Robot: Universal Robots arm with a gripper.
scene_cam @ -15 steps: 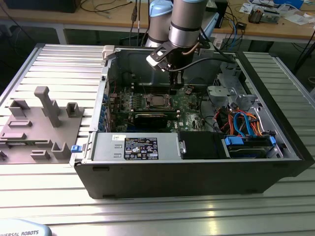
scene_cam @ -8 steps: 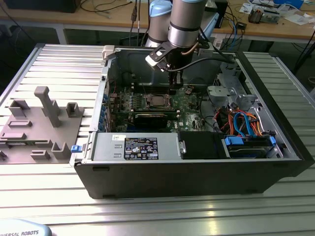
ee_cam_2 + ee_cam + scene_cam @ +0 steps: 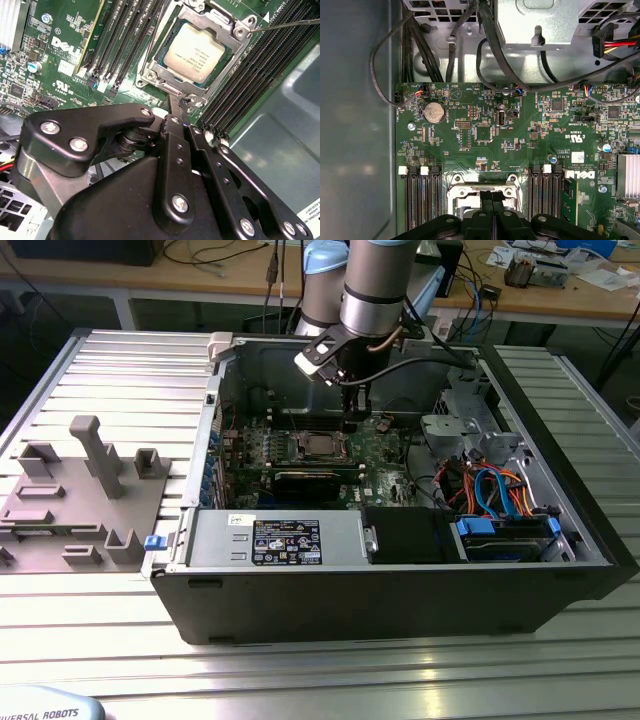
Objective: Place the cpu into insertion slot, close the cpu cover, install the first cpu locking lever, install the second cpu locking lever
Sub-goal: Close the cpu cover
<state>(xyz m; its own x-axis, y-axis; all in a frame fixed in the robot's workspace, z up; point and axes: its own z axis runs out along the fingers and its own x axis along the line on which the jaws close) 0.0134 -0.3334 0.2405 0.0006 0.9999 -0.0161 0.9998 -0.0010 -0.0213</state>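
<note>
An open computer case (image 3: 400, 590) lies on its side on the ribbed metal tabletop (image 3: 100, 640), with the green motherboard (image 3: 385, 455) flat on its floor. The arm reaches down into the case from above, and the gripper (image 3: 350, 422) hangs just over the board on the exterior view's right edge of the processor socket. The cpu (image 3: 196, 52) sits in the insertion slot (image 3: 456, 196), its dull silver top showing through the window of the cpu cover (image 3: 227, 67), which lies down flat around the chip. In the second wrist view the black fingers (image 3: 175, 130) are pressed together into one narrow tip that meets the socket's metal frame at its near edge, beside a small hooked metal piece; whether they pinch that piece cannot be told. A thin metal lever rod (image 3: 290, 23) runs away from the far corner of the socket over the long black memory slots (image 3: 250, 75). In the first wrist view the gripper (image 3: 492, 197) covers the middle of the socket, with memory slots on both sides and a round coin battery (image 3: 433, 112) farther up the board. On the exterior view's left, a grey fixture plate (image 3: 80, 490) with upright blocks rests on the tabletop beside the case.
</note>
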